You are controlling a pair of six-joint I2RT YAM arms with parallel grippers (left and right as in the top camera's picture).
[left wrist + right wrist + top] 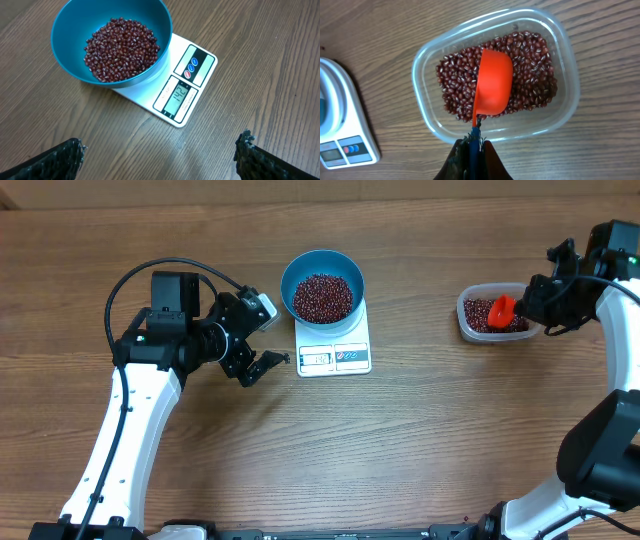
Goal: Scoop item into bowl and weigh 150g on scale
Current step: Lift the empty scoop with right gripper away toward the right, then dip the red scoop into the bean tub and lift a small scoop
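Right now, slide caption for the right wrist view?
Right gripper holds an orange scoop over beans in a clear tub.

So the scale [335, 358] sits around the middle of the table [400, 440], a bit toward the far edge. The bowl [322, 260] is on its back half, with beans [322, 297] in it. Well off right, near the right edge, is a tub [462, 315] of more beans, with the scoop [501, 309] over them.

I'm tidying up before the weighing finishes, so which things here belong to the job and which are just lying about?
Job: beans, blue bowl, scale, clear tub of beans, orange scoop in the right gripper.
Lying about: nothing I can see; only the wooden table.
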